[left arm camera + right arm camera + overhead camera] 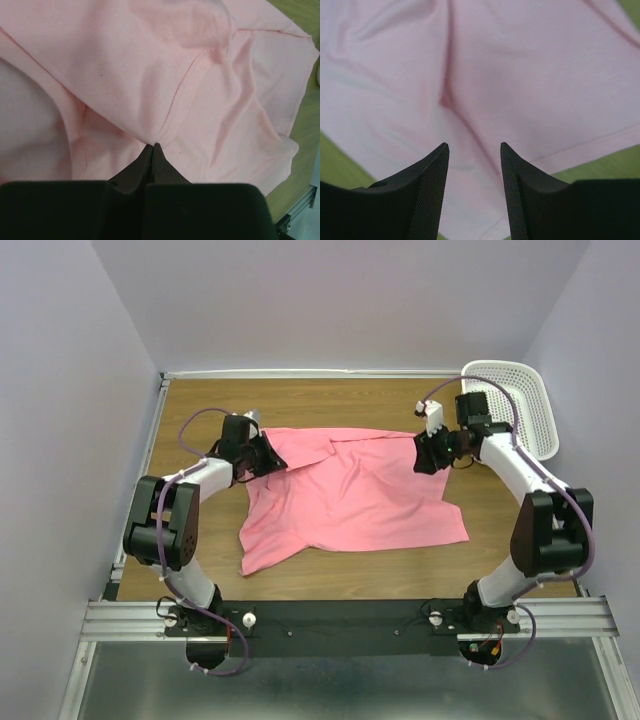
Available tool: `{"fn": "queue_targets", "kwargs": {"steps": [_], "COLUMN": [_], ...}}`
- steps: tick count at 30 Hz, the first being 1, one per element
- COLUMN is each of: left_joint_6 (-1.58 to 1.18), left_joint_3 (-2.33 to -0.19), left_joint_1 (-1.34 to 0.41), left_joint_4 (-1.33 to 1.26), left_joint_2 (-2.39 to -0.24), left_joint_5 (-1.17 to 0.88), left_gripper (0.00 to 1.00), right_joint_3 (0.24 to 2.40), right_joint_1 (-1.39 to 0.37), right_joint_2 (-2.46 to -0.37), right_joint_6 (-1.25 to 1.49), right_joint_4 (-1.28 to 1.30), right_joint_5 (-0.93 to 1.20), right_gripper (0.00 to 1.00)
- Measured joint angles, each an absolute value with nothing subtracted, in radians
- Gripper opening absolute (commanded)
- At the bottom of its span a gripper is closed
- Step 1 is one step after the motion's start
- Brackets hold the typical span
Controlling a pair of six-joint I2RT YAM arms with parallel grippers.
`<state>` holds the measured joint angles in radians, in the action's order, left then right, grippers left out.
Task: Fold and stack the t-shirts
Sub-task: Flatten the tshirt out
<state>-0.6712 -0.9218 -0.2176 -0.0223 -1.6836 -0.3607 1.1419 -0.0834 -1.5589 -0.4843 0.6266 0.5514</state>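
One salmon-pink t-shirt [350, 495] lies spread and wrinkled on the wooden table. My left gripper [262, 455] is at the shirt's far left corner, shut on a pinch of the cloth; in the left wrist view its tips [152, 146] meet on a fold of the t-shirt [190, 75]. My right gripper [432, 455] is at the shirt's far right edge. In the right wrist view its jaws [473, 146] stand open just above the t-shirt [520, 75], with nothing between them.
A white perforated plastic basket [520, 400] stands at the far right corner, close behind my right arm. Bare wooden table [200, 405] shows around the shirt. Walls close in the left, far and right sides.
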Motion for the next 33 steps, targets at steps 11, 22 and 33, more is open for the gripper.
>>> {"fn": "queue_targets", "kwargs": {"steps": [11,22,33], "left_joint_6": [-0.671,-0.668,-0.647], "left_joint_3": [-0.902,-0.966,-0.967], "left_joint_1": [0.03,0.133,0.177], "left_joint_4": [-0.074,-0.08,-0.08], "left_joint_2": [-1.652,-1.672,-1.676], "left_joint_5": [-0.469,-0.538,-0.571], "left_gripper": [0.0,0.0,0.0], "right_joint_3": [1.443,1.57,1.694], "right_joint_1": [-0.083,-0.078,-0.057], "right_joint_2": [-1.907,-2.03,-2.17], "right_joint_6": [-0.501,-0.533,-0.569], "right_joint_4": [0.576,0.58,0.585], "right_joint_5": [0.279,0.163,0.087], "right_gripper": [0.53,0.5,0.48]}}
